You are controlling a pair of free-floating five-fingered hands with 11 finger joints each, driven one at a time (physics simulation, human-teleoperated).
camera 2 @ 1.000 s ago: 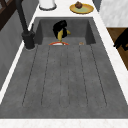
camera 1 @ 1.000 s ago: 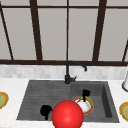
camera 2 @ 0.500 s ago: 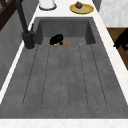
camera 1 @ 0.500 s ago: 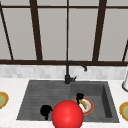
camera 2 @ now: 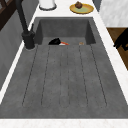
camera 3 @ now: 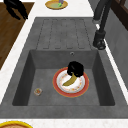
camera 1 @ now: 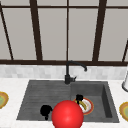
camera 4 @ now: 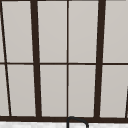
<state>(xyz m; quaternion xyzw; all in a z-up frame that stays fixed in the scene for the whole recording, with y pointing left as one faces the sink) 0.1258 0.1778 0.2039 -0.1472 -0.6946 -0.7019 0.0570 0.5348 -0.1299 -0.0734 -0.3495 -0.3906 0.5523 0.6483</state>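
In the sink basin lies a white plate with a red rim. A yellow banana rests across it. My right hand is down on the banana's far end, its fingers curled round it. My left hand hangs idle in the air in front of the counter, over the wooden floor, its fingers relaxed and holding nothing. A red ball covers the sink's front rim in the front view.
The black faucet stands behind the sink, with the ribbed drainboard at the left. Yellow plates with food sit on the counter at both sides. A white jar is at the far right. The drain is in the basin's corner.
My right hand has sunk lower into the basin with the banana, down onto the plate. The left hand has stayed where it was.
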